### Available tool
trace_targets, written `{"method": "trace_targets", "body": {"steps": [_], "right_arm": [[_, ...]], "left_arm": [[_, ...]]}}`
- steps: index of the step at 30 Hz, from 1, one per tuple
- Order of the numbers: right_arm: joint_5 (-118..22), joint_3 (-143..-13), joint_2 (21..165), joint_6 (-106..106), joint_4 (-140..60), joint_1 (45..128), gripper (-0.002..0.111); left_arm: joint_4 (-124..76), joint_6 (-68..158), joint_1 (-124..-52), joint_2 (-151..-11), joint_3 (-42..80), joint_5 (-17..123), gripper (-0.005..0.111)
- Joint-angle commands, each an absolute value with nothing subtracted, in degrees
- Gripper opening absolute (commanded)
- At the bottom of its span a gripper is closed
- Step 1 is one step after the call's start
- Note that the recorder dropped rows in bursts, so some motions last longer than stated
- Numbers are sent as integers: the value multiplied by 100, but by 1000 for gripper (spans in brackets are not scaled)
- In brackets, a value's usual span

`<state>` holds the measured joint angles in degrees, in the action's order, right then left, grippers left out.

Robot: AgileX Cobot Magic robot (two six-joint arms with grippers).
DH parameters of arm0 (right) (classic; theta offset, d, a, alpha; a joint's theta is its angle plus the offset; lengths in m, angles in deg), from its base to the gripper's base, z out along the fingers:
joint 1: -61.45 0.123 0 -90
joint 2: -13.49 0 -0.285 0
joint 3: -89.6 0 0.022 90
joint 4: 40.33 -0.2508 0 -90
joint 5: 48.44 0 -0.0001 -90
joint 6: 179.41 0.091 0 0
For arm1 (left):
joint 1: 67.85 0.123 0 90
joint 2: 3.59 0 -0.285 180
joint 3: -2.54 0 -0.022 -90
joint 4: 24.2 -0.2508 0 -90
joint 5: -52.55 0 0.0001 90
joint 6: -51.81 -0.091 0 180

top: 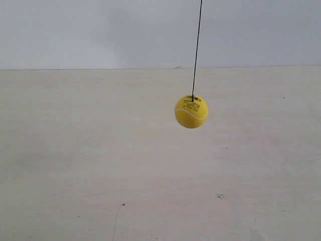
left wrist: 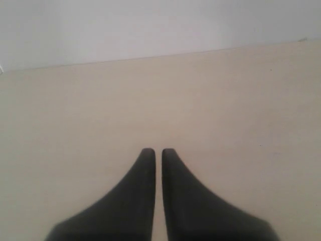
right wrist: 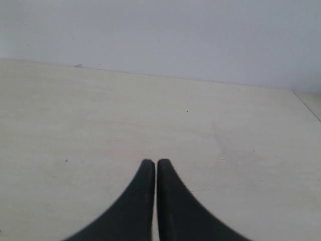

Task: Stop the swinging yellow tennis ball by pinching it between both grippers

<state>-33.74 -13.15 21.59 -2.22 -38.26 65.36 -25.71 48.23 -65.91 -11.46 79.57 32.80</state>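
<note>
Ball: the yellow tennis ball (top: pixel 191 112) hangs clear above the pale table (top: pixel 90 170), right of centre in the exterior view.
String: a thin black string (top: pixel 196 50) rises from the ball's top, tilted slightly.
Left gripper (left wrist: pixel 158 151): narrow, a thin slit between the jaws, gripping nothing.
Right gripper (right wrist: pixel 156 162): narrow, jaws almost touching, gripping nothing.
</note>
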Motion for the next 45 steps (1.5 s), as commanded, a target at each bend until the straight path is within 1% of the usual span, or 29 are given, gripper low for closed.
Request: {"method": "trace_targets", "body": {"steps": [1, 9, 45], "right_arm": [[-3441, -1318, 2128, -230, -3846, 6537, 0], [-3441, -1318, 2128, -230, -3846, 6537, 0], [-3403, -1318, 2128, -172, -3846, 6537, 0]], "left_arm": [[-2526, 4724, -6568, -1138, 7976, 3321, 5], [-2670, 4747, -6568, -1138, 7976, 3566, 5], [-2824, 4747, -6568, -1138, 7976, 3556, 5]]}}
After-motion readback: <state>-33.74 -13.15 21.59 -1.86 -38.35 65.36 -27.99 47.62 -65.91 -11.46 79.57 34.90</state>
